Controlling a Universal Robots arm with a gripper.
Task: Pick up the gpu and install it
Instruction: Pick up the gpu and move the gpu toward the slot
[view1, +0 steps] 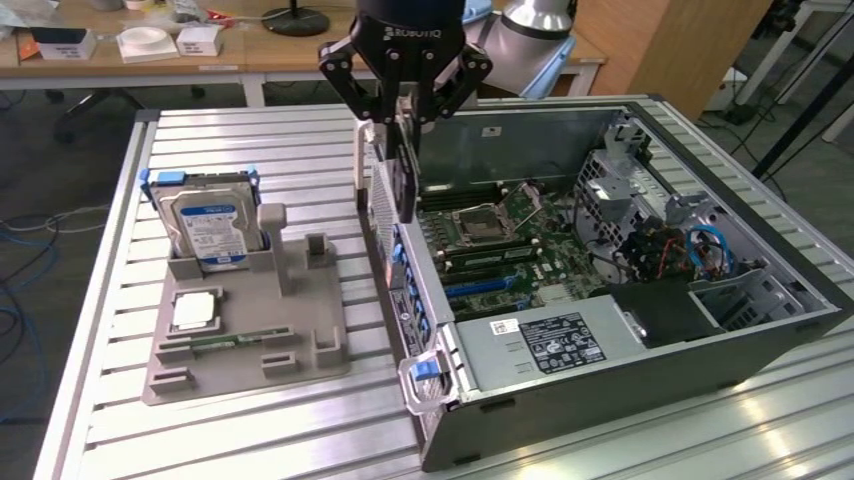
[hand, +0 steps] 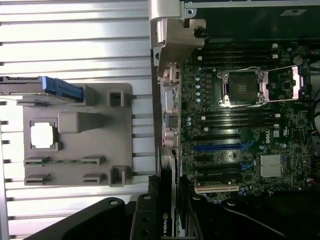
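Observation:
The gpu (view1: 398, 180) hangs edge-on over the rear wall of the open computer case (view1: 761, 340), whose perforated silver panel faces the exterior view's left. My gripper (view1: 404, 112) is shut on its upper edge, well above the motherboard (view1: 523, 248). In the wrist view the gpu (hand: 167, 212) runs between my fingers (hand: 145, 222) as a thin dark card with a green logo. It lies along the case's rear edge, beside the motherboard (hand: 240, 125) and its blue and black expansion slots (hand: 220, 147).
A grey fixture tray (view1: 314, 330) lies on the slatted table at the exterior view's left. It holds an upright hard drive (view1: 207, 225), a square chip (view1: 196, 310) and a RAM stick (view1: 220, 343). Drive cages and cables (view1: 667, 240) fill the case's far end.

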